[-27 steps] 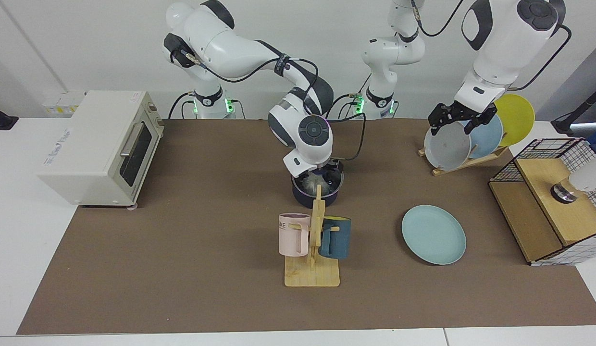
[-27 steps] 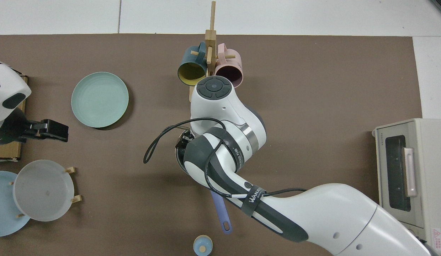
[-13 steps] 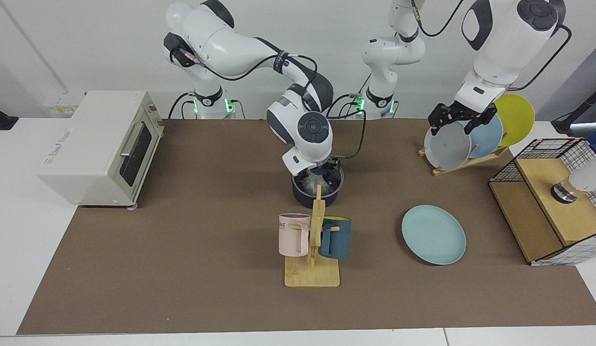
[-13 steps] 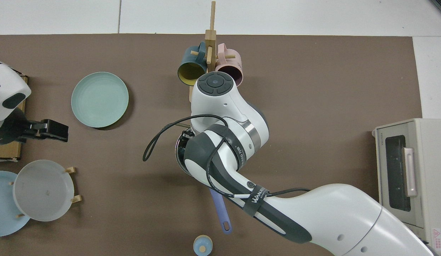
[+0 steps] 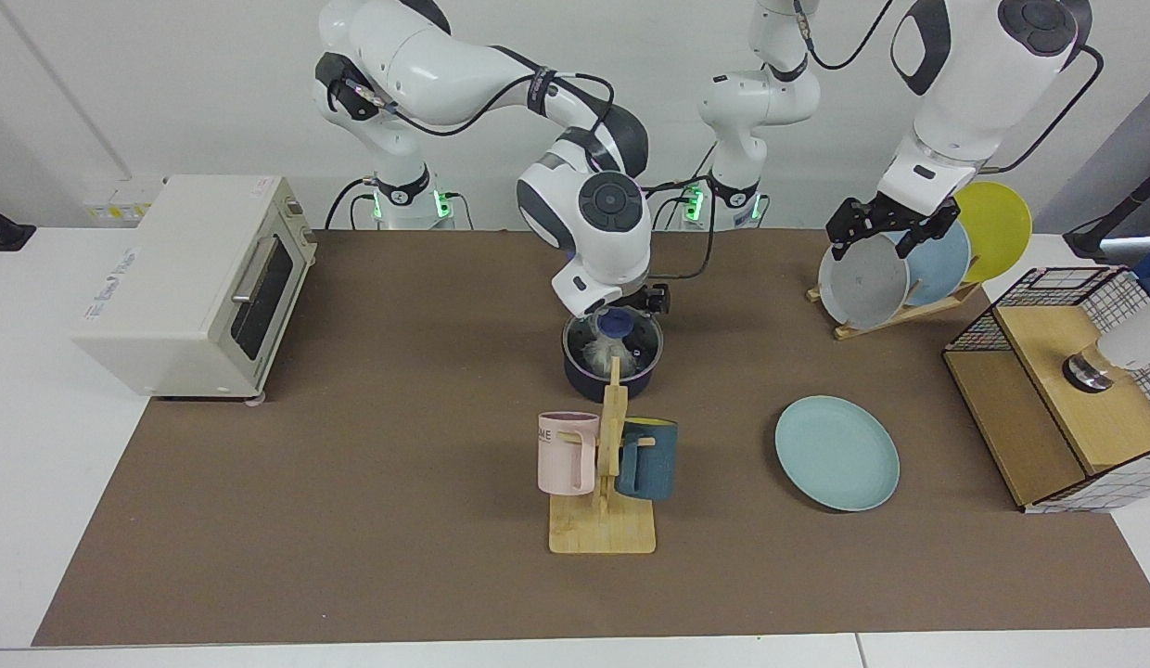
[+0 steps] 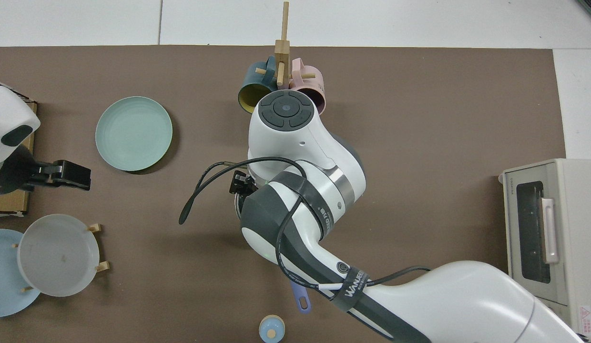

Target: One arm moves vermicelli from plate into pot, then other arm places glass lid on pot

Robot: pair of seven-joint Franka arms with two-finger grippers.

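The black pot [image 5: 612, 371] stands mid-table, just behind the mug stand. The glass lid sits on it, blue knob [image 5: 617, 325] up, and whitish vermicelli [image 5: 594, 353] shows inside through the glass. My right gripper [image 5: 633, 308] hangs just above the knob, largely hidden by its own wrist. In the top view that arm covers the pot, and only the blue-purple handle [image 6: 300, 299] sticks out. The pale teal plate [image 5: 836, 453] [image 6: 133, 133] lies bare. My left gripper [image 5: 874, 243] [image 6: 81, 176] waits open beside the plate rack, holding nothing.
A toaster oven [image 5: 190, 288] sits at the view's left. A wooden mug stand [image 5: 605, 520] with a pink and a dark teal mug is in front of the pot. A rack [image 5: 895, 314] holds grey, sky-blue and yellow plates. A wire-and-wood box [image 5: 1057, 399] stands at the right.
My right arm's wrist has risen from the pot, and the lid's blue knob now shows on top. The left arm has not moved.
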